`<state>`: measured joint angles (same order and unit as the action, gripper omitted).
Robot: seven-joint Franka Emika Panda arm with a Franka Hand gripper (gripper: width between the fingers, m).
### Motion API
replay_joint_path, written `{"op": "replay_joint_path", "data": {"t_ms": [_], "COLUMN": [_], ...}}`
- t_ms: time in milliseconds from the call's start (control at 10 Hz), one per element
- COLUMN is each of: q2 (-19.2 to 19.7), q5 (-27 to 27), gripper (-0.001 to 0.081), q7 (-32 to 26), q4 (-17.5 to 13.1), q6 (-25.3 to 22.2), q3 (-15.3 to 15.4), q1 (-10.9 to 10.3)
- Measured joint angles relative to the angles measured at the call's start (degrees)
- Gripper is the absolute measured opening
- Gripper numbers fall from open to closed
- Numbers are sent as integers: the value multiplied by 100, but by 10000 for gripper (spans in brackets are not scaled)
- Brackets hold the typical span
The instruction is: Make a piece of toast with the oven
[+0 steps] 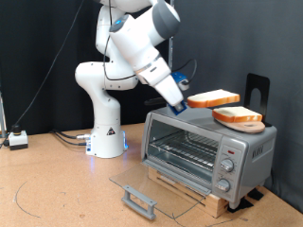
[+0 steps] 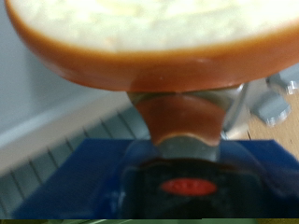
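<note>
The gripper [image 1: 184,105] hangs above the top of the oven [image 1: 208,149], toward the exterior view's left end of it, with the white arm [image 1: 142,47] slanting down to it from the exterior view's upper left. Its jaws are holding a black-handled spatula with the piece of toast [image 1: 213,98] resting on it, so the slice juts out roughly level in the air over the oven's roof. In the wrist view that slice [image 2: 149,37] fills the upper part, pale cream face above a golden-brown crust, with its edge resting on the spatula's metal blade, beyond the fingers [image 2: 187,117]. A second slice [image 1: 237,115] lies on a round wooden board [image 1: 244,123] on the oven's roof, nearer the exterior view's right, just beside and lower than the held one; whether the two touch cannot be told. The oven's glass door [image 1: 156,187] is swung fully down, its bar handle [image 1: 139,200] at the front, and the wire rack [image 1: 185,149] shows in the open cavity. The oven stands on a pale wooden stand [image 1: 204,194] on the brown surface [image 1: 57,184].
</note>
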<state>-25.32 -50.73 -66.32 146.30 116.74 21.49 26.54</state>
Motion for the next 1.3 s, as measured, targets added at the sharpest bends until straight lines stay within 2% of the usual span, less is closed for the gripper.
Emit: {"op": "replay_joint_path", "data": {"t_ms": [600,800,900,1100,1300], "q2": [154,290,290,309,459], "q5": [863,1072,1071,1075,1322], "gripper": [395,395,395,395,395], "q7": [-866,-910,-910,-1365,-1830], "q4": [-57,-133,-121,-68,-7], "q6": [-525,-603,-603,-664,-392], "q3": [-811,-957,-949,-978,-1008], "q1": [643,827,819,826,866]}}
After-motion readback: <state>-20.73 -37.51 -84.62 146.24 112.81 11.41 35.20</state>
